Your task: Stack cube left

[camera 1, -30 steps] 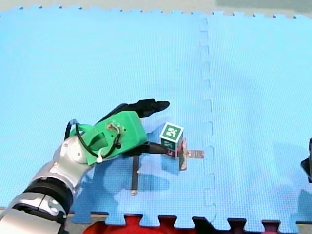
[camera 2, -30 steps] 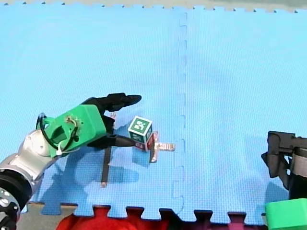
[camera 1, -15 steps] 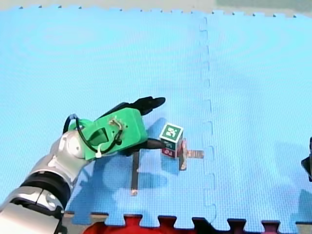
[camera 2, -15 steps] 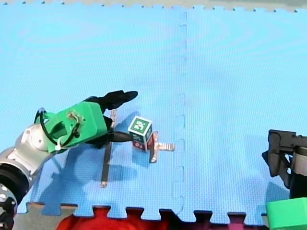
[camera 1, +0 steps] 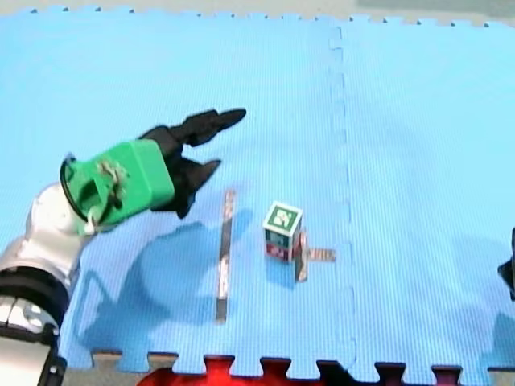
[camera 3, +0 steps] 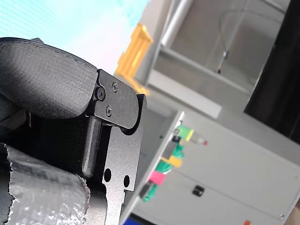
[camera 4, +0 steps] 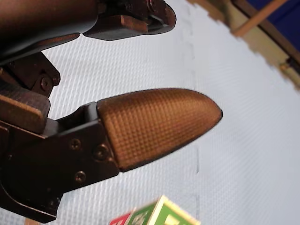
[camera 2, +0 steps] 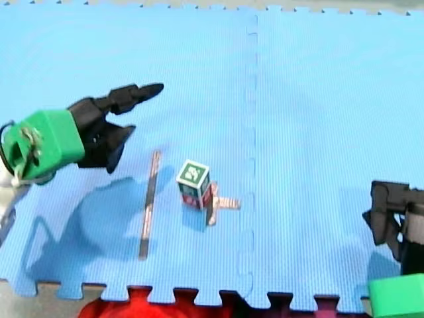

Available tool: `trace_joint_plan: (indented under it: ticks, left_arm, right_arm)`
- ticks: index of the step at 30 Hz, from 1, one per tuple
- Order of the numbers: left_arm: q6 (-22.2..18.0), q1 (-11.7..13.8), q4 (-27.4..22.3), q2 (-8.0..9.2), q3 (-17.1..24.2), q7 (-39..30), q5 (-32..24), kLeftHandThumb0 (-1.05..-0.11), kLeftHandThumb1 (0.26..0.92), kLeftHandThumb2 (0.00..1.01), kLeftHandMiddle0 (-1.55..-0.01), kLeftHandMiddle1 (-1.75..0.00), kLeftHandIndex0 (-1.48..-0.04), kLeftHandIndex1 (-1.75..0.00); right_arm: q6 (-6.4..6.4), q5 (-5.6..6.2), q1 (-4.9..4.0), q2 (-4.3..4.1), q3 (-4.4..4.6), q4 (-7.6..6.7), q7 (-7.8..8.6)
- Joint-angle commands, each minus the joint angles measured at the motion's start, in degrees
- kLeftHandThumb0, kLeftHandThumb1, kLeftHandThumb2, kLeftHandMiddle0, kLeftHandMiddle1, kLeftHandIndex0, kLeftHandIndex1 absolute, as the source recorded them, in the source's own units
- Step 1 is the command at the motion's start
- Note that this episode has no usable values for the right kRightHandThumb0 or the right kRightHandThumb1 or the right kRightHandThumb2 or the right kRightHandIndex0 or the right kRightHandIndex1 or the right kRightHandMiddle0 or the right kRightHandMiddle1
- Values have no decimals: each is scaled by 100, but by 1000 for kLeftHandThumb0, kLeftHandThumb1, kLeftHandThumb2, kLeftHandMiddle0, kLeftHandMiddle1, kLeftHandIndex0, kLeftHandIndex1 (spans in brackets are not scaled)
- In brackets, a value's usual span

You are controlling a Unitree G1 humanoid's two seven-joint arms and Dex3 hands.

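Head views show left hand (camera 1: pixel 181 157) near green cube (camera 1: pixel 283 219), seemingly stacked.

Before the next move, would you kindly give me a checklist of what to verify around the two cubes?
1. The green cube sits on top of the red cube: ok.
2. Both cubes stand upright beside the tape cross on the blue mat: ok.
3. The left robot hand holds nothing and is left of the cubes, apart from them: ok.
4. The right robot hand is at the mat's right edge, far from the cubes: ok.
5. Whether the right robot hand holds anything: it holds nothing.
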Motion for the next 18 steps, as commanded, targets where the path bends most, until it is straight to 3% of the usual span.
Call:
trace_joint_plan:
  ticks: [1, 12, 14, 16, 18]
  left_arm:
    - [27, 19, -138, 108, 62, -82, -63, -1048, 921, 843, -875, -1746, -190, -5]
    - [110, 289, -224, 377, 100, 681, 123, -1048, 921, 880, -884, -1746, -212, -13]
    - [-149, 334, -261, 451, -116, 1418, 585, -1048, 921, 860, -844, -1746, -220, -15]
    - [-285, 348, -179, 533, -529, 2533, 1349, -1048, 921, 714, -746, -1713, -254, -24]
    - [-270, 396, -106, 523, -746, 3142, 1742, -1048, 921, 648, -691, -1503, -280, -19]
  right_arm:
    - [-37, 5, -10, -22, -16, 30, -27]
    - [-117, 23, -35, -42, -16, 166, -26]
    - [-119, 32, -40, -47, -18, 178, -18]
    - [-91, 41, -53, -44, -9, 177, 5]
    - [-32, 30, -87, -23, 17, 162, 24]
